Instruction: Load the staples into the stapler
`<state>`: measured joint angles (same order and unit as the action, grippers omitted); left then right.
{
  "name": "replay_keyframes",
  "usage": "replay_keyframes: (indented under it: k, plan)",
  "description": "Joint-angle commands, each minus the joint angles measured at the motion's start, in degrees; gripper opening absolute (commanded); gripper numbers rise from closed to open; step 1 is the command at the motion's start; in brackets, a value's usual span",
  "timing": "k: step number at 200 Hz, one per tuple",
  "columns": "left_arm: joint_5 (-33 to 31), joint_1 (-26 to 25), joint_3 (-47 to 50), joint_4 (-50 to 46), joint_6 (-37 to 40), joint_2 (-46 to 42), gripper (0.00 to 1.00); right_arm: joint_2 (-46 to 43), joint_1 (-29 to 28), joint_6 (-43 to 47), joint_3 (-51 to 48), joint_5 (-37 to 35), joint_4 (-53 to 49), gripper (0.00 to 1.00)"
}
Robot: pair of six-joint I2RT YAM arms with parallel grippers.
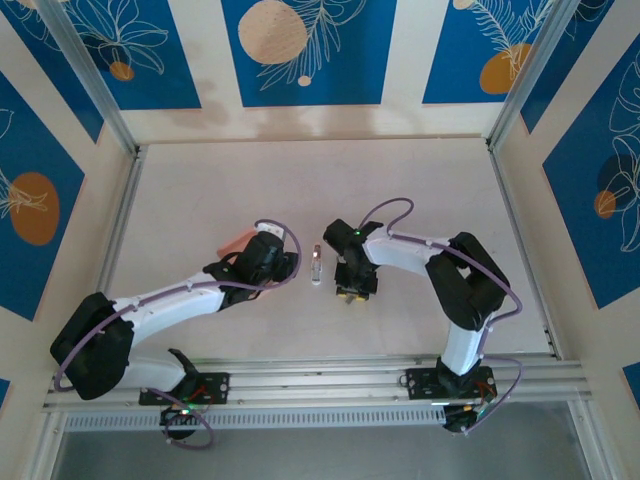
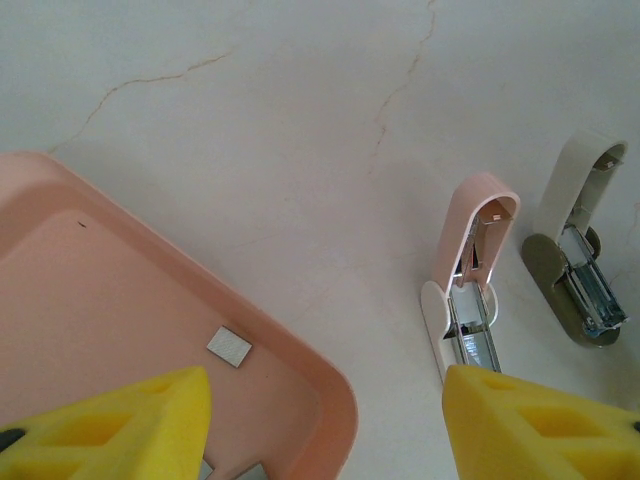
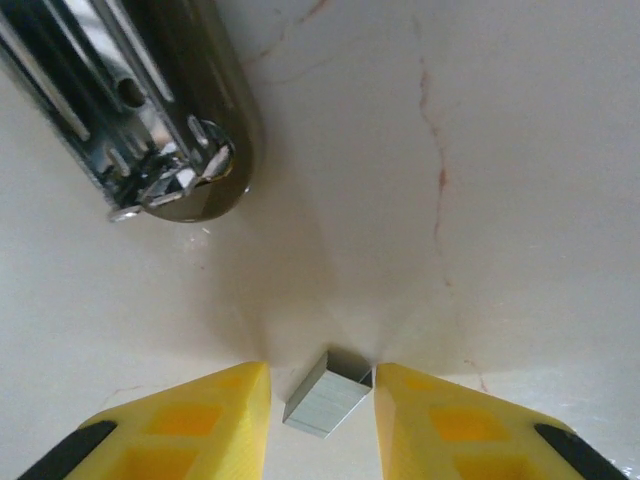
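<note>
A pink-and-white stapler (image 2: 470,300) lies opened on the table with its metal channel showing; from above it (image 1: 316,266) sits between the two grippers. A small grey block of staples (image 3: 325,405) rests on the table between the fingers of my right gripper (image 3: 321,372). The block's corner touches the right finger, and a slim gap remains on the left. More staples (image 2: 229,347) lie in the pink tray (image 2: 300,350). My left gripper (image 2: 325,400) hovers open over the tray's corner, with nothing between its fingers.
A second opened piece, beige with a grey metal channel (image 2: 578,270), lies just right of the stapler; its metal end (image 3: 150,110) is close ahead of the right gripper. The pink tray (image 1: 236,243) lies partly under the left arm.
</note>
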<state>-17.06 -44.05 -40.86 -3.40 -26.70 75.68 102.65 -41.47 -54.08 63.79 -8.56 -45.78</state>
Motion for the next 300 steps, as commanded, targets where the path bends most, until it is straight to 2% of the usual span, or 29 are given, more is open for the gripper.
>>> replay_keyframes:
  k: [1,68,85,118,149,300]
  plan:
    - [-0.81,0.75,0.6,0.91,-0.2,-0.83,0.62,1.6,-0.63,0.74,1.74,0.36,-3.02,0.32]
    - [-0.35,1.06,0.7,1.03,-0.19,-0.77,0.62,2.68,-1.49,1.67,2.98,-1.95,-4.42,0.22]
    - [-0.29,1.11,0.62,1.07,-0.22,-0.73,0.62,2.69,-1.68,2.14,3.49,-2.81,-5.11,0.23]
    - [-0.06,1.18,0.76,1.14,-0.2,-0.72,0.62,2.91,-2.04,2.49,4.68,-3.72,-6.47,0.29]
    - [0.15,1.15,0.7,1.2,-0.2,-0.81,0.62,3.46,-1.95,2.58,5.05,-3.57,-6.32,0.3]
    - [0.56,1.24,0.7,1.61,0.22,-0.71,0.62,5.67,-1.1,3.59,4.26,-3.62,-5.65,0.2]
